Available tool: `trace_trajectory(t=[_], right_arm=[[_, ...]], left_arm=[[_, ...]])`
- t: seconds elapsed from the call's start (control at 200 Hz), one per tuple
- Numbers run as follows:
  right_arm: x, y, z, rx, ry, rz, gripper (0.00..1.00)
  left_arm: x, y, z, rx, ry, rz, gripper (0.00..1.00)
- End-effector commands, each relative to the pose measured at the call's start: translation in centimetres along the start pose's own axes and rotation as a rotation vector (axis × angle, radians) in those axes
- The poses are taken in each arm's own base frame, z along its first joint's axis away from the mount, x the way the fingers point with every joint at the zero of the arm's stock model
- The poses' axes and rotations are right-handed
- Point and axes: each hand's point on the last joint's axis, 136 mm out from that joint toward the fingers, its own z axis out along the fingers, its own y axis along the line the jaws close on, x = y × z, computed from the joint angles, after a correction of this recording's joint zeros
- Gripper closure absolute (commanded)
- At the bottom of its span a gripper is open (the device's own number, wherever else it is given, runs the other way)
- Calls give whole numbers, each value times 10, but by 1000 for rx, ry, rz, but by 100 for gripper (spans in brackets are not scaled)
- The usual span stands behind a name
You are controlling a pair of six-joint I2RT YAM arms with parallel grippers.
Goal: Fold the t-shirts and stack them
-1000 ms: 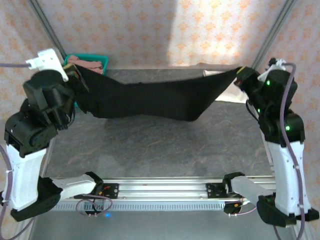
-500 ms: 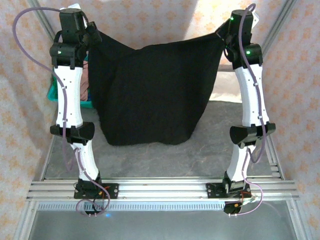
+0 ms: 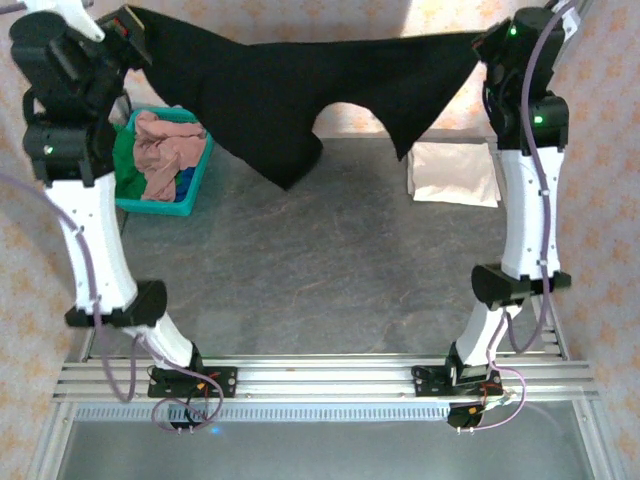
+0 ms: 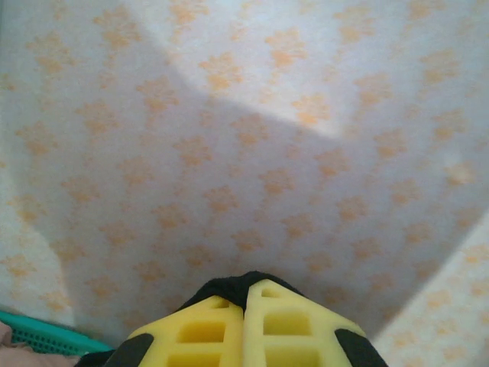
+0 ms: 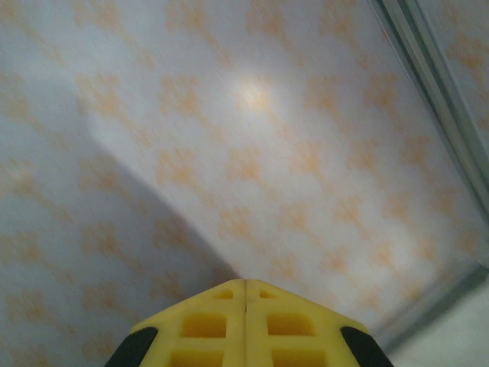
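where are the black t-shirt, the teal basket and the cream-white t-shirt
black t-shirt (image 3: 270, 90): top external view, middle of the hanging cloth
teal basket (image 3: 203, 168): top external view, its right wall
cream-white t-shirt (image 3: 452, 172): top external view, middle of the folded cloth

Both arms are seen stretched upward from their bases at the near edge. The left arm (image 3: 85, 220) is bent at a low elbow, its forearm is carried up and slightly outward, and its wrist is turned inward at the top left. The right arm (image 3: 522, 200) is set nearly upright, with its wrist at the top right. The left hand (image 3: 128, 28) is closed on one end of the black t-shirt (image 3: 290, 90). In the left wrist view its yellow fingers (image 4: 199, 329) are pressed together, with black cloth pinched at their tips. The right hand (image 3: 482, 45) is closed on the opposite end, and its fingers (image 5: 206, 321) are met flush in the right wrist view.
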Motion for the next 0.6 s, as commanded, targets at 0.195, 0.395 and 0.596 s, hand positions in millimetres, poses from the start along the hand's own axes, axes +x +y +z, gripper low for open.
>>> trace_trajectory(t=[0.195, 0.395, 0.596], right_arm=[[234, -138, -58, 36, 563, -21, 100], [340, -244, -134, 297, 893, -37, 100], [349, -292, -158, 518, 972, -156, 99]], left_arm=[[260, 28, -77, -17, 531, -45, 100], [367, 107, -162, -325, 810, -66, 100], [394, 141, -202, -495, 915, -39, 100]])
